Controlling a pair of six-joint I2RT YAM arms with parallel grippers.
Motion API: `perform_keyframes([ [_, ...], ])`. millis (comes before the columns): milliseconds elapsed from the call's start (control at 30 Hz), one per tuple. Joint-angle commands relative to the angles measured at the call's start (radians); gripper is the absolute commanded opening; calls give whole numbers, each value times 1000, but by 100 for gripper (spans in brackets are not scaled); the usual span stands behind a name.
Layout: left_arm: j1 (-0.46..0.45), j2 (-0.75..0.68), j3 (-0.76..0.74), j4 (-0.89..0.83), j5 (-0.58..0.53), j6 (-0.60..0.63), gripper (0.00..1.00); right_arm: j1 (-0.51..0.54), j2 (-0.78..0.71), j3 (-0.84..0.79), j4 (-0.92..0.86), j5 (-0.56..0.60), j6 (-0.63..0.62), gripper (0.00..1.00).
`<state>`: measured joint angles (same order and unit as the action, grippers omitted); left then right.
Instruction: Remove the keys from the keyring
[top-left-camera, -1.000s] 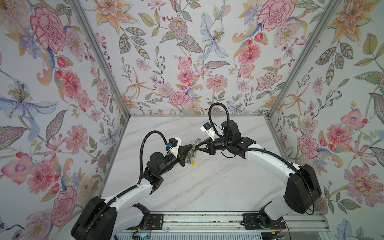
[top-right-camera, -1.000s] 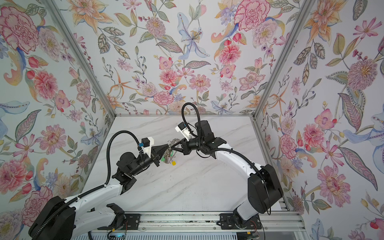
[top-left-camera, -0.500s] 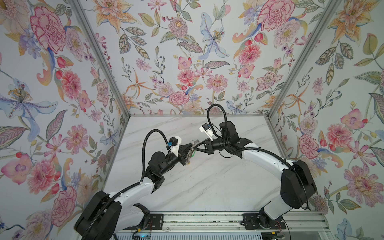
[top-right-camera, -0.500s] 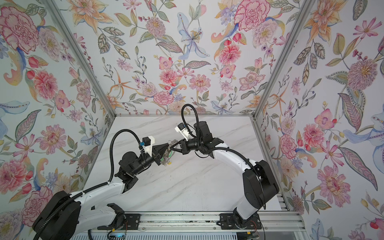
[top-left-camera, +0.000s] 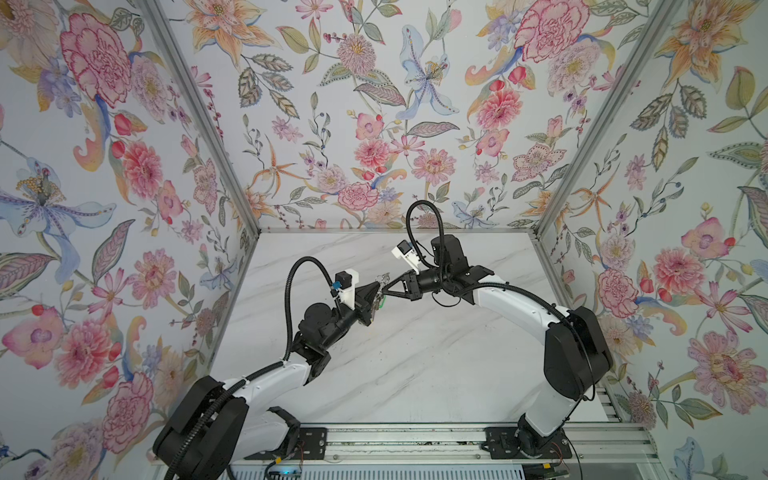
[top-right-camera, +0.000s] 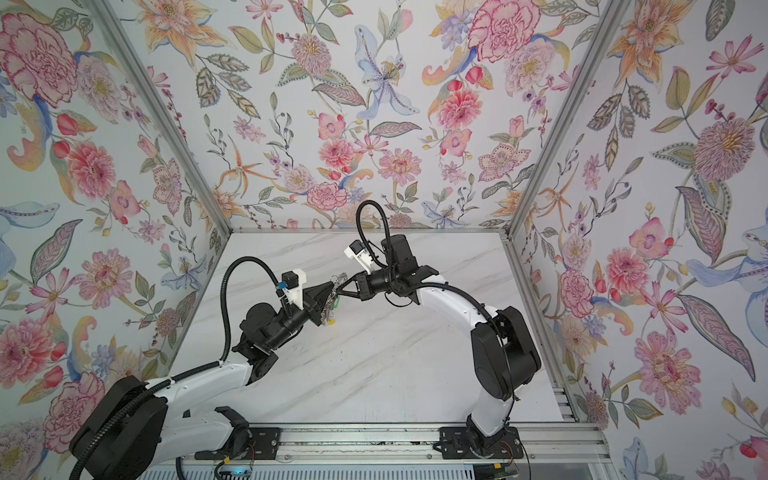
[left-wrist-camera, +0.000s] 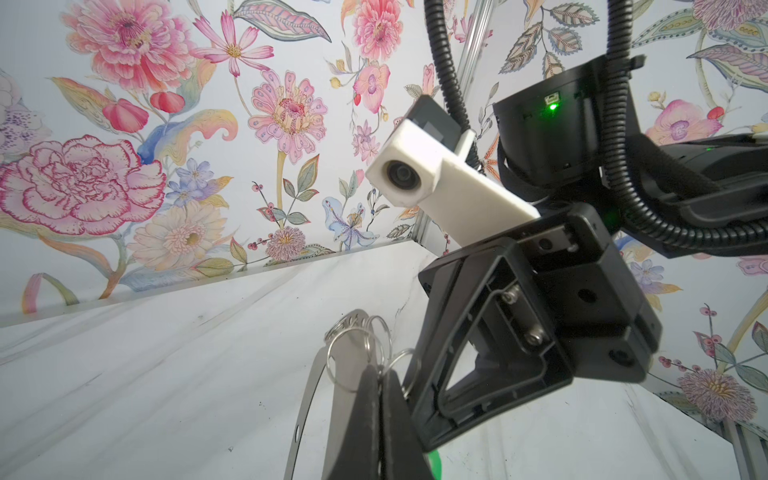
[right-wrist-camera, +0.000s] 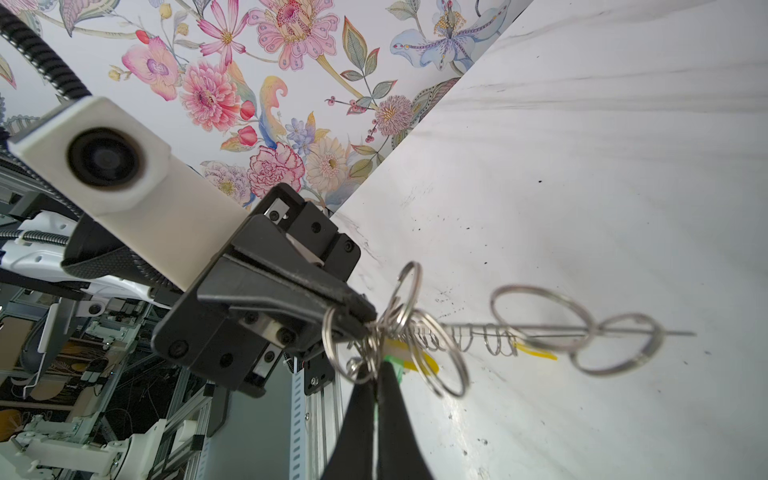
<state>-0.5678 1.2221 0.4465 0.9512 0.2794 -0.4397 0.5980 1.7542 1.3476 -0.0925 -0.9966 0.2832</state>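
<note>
Both your hands are closed and meet in the air above the marble surface (top-left-camera: 419, 357). Your left hand (left-wrist-camera: 379, 374) is clamped on the keyring (left-wrist-camera: 338, 415), pinching the flat grey plate near the end where several wire rings (left-wrist-camera: 355, 353) bunch together. Your right hand (right-wrist-camera: 380, 368) is shut on the green tag (right-wrist-camera: 391, 360) of one key, right beside the left hand's tips, with a yellow tag (right-wrist-camera: 424, 365) just behind it. In the right wrist view the plate runs edge-on away from the grip, with more rings strung along it and a second yellow tag (right-wrist-camera: 536, 354) further out.

The step in hand looks like working the green-tagged key off its ring. Hold the plate steady with your left hand and let only the right one travel. Lead the tag round along the ring's wire rather than tugging straight back; a straight pull would likely drag the whole plate or let the smooth plastic slip. The key's metal part is lost among the rings, so go slowly and watch for the tag sliding.
</note>
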Motion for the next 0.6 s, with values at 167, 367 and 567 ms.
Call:
perform_keyframes([
  [167,-66,17,92,254,156,-49,0,40,131,138,-147,-85,-57,0],
  [367,-67,22,109,214,189,-45,0,19,180,196,-190,-134,-56,0],
  [567,-67,50,140,198,238,-56,0,11,241,323,-288,-142,-78,0],
])
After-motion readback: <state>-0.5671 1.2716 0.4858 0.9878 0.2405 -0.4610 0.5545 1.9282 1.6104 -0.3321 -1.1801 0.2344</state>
